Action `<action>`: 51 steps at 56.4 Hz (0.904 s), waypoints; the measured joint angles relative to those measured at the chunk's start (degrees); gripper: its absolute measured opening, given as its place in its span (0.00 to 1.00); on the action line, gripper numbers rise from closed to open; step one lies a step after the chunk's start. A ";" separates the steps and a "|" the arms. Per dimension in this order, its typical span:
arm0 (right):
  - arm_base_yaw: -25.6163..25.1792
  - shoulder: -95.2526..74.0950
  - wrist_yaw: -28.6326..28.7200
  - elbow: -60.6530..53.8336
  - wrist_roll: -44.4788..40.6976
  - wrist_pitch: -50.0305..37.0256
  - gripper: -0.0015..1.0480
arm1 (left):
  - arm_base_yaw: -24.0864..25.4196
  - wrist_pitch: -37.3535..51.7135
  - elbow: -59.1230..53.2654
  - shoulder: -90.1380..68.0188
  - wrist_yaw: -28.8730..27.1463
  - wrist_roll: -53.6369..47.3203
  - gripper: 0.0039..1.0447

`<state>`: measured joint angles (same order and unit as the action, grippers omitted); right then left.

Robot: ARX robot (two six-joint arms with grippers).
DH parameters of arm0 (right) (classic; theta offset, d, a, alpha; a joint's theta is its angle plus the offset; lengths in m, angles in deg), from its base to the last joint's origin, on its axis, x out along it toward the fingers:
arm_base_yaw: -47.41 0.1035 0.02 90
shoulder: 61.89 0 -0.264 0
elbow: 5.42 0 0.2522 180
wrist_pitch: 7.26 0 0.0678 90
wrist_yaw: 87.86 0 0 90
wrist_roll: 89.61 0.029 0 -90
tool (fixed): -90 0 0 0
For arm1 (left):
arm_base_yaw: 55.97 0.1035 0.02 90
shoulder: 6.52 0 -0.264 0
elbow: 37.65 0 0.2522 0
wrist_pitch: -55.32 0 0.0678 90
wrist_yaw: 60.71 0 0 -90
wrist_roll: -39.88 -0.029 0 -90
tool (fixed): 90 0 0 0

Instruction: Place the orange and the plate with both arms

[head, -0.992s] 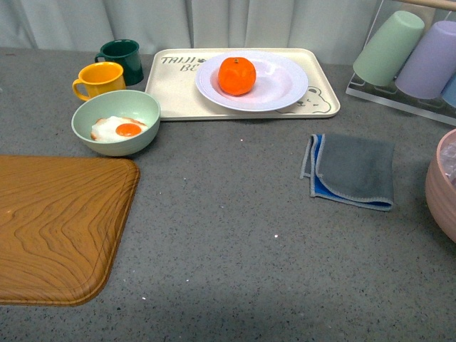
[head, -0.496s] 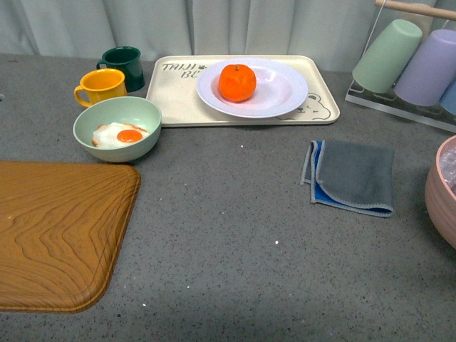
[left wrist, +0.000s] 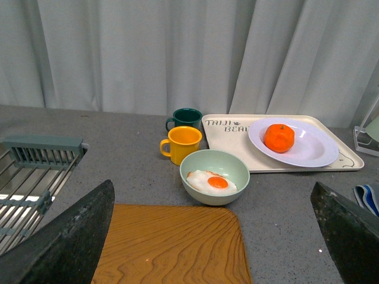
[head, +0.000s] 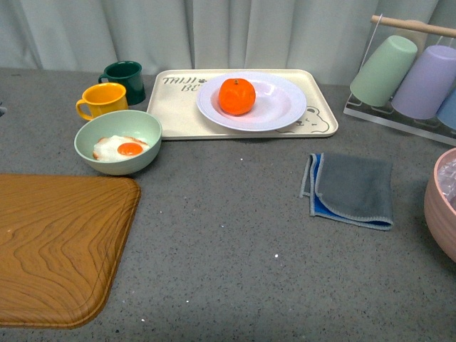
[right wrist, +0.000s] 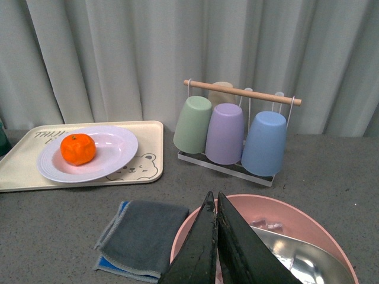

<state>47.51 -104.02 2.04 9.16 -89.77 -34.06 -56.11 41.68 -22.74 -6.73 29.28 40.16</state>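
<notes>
The orange (head: 236,96) rests on the white plate (head: 281,107), which stands on a cream bear tray (head: 174,107) at the back of the counter. Both show again in the left wrist view, orange (left wrist: 279,137) on plate (left wrist: 314,154), and in the right wrist view, orange (right wrist: 77,148) on plate (right wrist: 115,155). Neither arm appears in the front view. My left gripper (left wrist: 216,236) is open, its dark fingers wide apart above the wooden board. My right gripper (right wrist: 214,204) is shut with nothing in it, hovering over a pink bowl.
A green bowl (head: 118,141) with a fried egg, a yellow mug (head: 102,100) and a dark green mug (head: 125,73) stand left of the tray. A wooden board (head: 57,242) lies front left, a grey cloth (head: 353,189) right, the pink bowl (head: 442,206) and cup rack (head: 406,71) far right.
The front view has tilted so everything sits slightly lower in the picture. The objects themselves have not moved.
</notes>
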 joint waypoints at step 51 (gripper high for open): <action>0.00 28.81 0.00 -0.52 0.02 27.02 0.01 | 0.00 0.00 0.00 0.00 0.00 0.00 0.94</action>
<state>47.51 -75.21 2.04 8.64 -89.75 -7.04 -56.11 41.68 -22.74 -6.73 29.28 40.16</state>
